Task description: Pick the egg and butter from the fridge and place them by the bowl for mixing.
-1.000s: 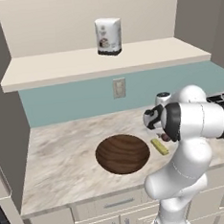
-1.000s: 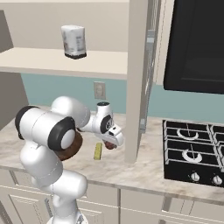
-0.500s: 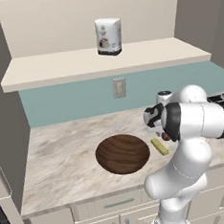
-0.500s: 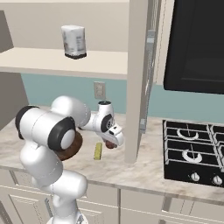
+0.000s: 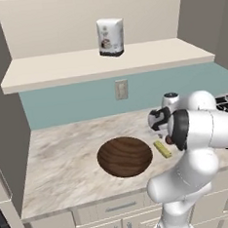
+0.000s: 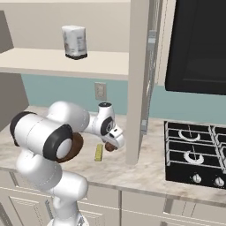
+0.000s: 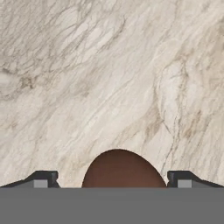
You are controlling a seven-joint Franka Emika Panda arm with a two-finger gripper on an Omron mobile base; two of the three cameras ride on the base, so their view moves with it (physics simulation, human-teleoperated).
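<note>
Reddish-brown, the egg point(image 7: 124, 169) rests between the open fingers of the hand point(image 6: 112, 143) on the marble counter point(image 7: 109, 78), near the butter point(image 6: 99, 152) beside the bowl point(image 5: 125, 156).

Bare counter point(image 7: 109, 78) below; butter point(image 6: 99, 152), bowl point(image 5: 125, 156), perhaps pillar point(image 6: 137, 88) crowd nearby.

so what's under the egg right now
Bare marble counter below the egg, which sits between the gripper fingertips. The egg rests on the counter.
</note>
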